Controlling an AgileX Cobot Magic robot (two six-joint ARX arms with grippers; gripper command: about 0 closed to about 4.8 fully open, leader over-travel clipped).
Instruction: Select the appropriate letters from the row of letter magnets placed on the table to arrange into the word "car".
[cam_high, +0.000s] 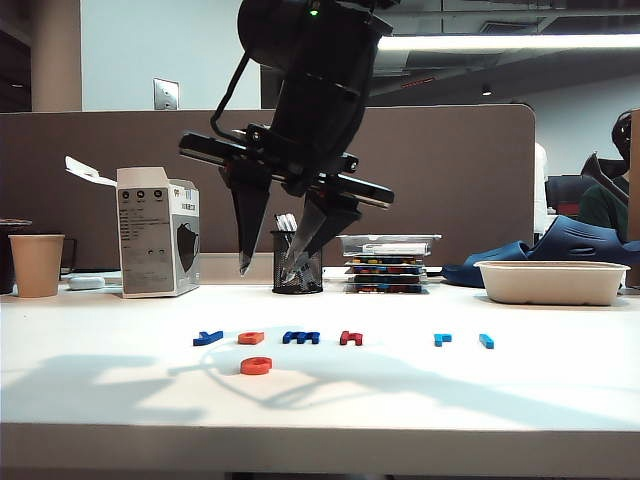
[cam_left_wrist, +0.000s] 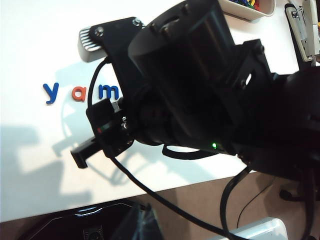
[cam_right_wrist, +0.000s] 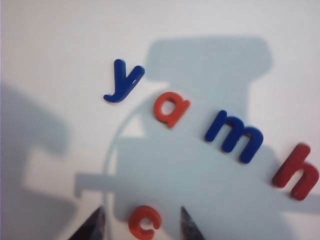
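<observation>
Nearest the table's pale front edge lies the orange-red rounded plastic "c", set forward to start the word, while the right gripper hangs above it, jaws apart; the left gripper is shut on nothing.

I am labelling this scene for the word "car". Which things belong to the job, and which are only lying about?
Job: orange-red c, orange a, light-blue r, open right gripper above the table.

Lying about: blue y, blue m, dark-red h, paper cup, pen holder, white tray.
</observation>
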